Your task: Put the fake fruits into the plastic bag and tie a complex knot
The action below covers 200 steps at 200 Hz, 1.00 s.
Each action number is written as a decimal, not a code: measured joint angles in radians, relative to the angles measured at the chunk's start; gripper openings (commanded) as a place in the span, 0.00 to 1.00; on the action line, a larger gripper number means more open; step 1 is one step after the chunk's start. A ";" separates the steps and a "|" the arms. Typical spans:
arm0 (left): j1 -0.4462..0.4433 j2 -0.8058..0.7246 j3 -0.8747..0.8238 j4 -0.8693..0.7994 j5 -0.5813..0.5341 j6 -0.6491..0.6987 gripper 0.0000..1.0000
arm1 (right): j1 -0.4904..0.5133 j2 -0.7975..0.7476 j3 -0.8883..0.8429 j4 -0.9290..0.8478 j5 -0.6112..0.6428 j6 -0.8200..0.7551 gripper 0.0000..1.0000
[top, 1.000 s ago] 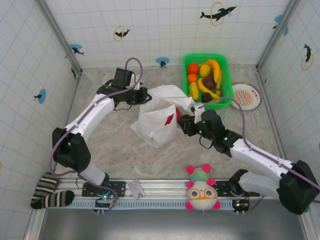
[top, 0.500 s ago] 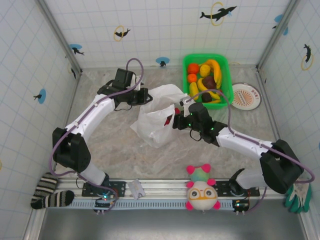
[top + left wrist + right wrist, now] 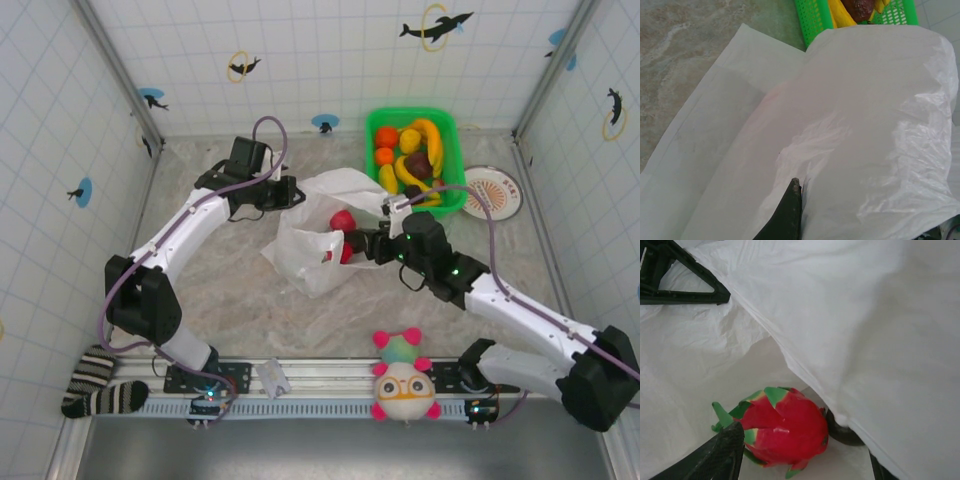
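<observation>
Dragon fruit (image 3: pixel 782 427) lies inside the plastic bag (image 3: pixel 300 250), just left of the right gripper (image 3: pixel 362 245), between its spread jaws, while the left gripper (image 3: pixel 290 192) pinches the bag's far rim with pressed jaws

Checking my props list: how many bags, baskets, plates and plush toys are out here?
plastic bag: 1
green basket: 1
round plate: 1
plush toy: 1
Total: 4
</observation>
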 measured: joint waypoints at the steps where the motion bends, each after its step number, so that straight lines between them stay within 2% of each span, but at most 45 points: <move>1: 0.000 0.000 0.000 0.000 0.000 0.000 0.08 | 0.000 -0.002 -0.001 -0.003 0.000 0.000 0.62; 36: -0.004 0.006 0.009 0.000 0.000 0.000 0.08 | 0.000 -0.113 -0.046 -0.079 -0.011 0.002 0.65; 72: -0.006 0.017 0.011 0.001 0.001 0.000 0.08 | 0.000 -0.161 -0.111 -0.083 -0.077 -0.012 0.81; 111: -0.006 0.017 0.011 0.008 0.001 0.000 0.08 | 0.023 -0.066 -0.120 -0.030 -0.174 -0.023 1.00; 152: -0.006 0.017 0.011 0.009 0.000 0.000 0.08 | 0.108 -0.002 -0.118 -0.009 -0.259 -0.052 1.00; 200: -0.006 0.018 0.011 0.015 -0.003 0.000 0.08 | 0.140 -0.124 -0.124 -0.040 -0.240 -0.049 1.00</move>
